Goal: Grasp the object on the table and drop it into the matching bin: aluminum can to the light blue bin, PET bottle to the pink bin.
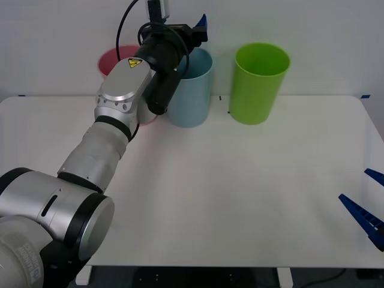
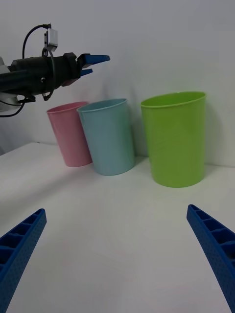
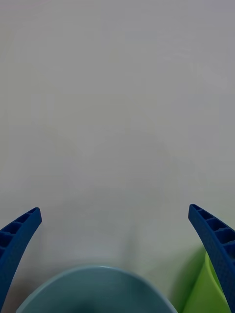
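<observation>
A: Your left gripper (image 2: 96,63) hangs over the light blue bin (image 1: 191,87), fingers spread, holding nothing.

B: Can's nowhere on the table (image 1: 240,192); likely dropped in. Your right gripper (image 2: 117,254) waits, splayed wide.

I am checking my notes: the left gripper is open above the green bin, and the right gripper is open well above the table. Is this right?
Not quite. The left gripper is open above the light blue bin, not the green bin; the front view shows it. The right gripper is open well above the table.

My left arm reaches far toward 12 o'clock, its left gripper (image 1: 201,27) wide open. My right gripper (image 1: 367,204) waits at 4 o'clock, open too.
</observation>
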Available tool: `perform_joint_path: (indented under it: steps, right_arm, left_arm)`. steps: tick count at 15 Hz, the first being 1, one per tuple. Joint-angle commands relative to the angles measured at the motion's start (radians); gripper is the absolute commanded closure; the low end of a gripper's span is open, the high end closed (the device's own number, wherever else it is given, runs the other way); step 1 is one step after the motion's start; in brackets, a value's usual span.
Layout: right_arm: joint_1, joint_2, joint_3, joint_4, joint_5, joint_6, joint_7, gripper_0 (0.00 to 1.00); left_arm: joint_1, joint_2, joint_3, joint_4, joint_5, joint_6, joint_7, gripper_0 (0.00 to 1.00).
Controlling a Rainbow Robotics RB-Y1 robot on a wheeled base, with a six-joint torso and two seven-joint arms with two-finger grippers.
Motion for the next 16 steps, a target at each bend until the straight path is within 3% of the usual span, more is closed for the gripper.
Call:
perform_joint_path:
  steps: [1, 5, 8, 11, 16]
  right_arm:
    - [0.000, 0.000, 0.000, 0.000, 0.000, 0.000, 0.000, 0.00]
    - [0.000, 0.000, 0.000, 0.000, 0.000, 0.000, 0.000, 0.00]
    - [0.000, 0.000, 0.000, 0.000, 0.000, 0.000, 0.000, 0.00]
    - [0.000, 0.000, 0.000, 0.000, 0.000, 0.000, 0.000, 0.00]
    - [0.000, 0.000, 0.000, 0.000, 0.000, 0.000, 0.000, 0.00]
  left_arm:
    - [0.003, 0.002, 0.000, 0.000, 0.012, -0.003, 0.000, 0.00]
    - [0.008, 0.003, 0.000, -0.002, 0.053, -0.019, -0.007, 0.00]
    - [0.017, 0.035, -0.032, -0.009, 0.136, -0.037, -0.025, 0.00]
    - [0.092, 0.081, -0.080, -0.112, 0.214, -0.052, -0.031, 0.00]
    - [0.215, 0.132, -0.081, -0.256, 0.245, -0.098, -0.031, 0.00]
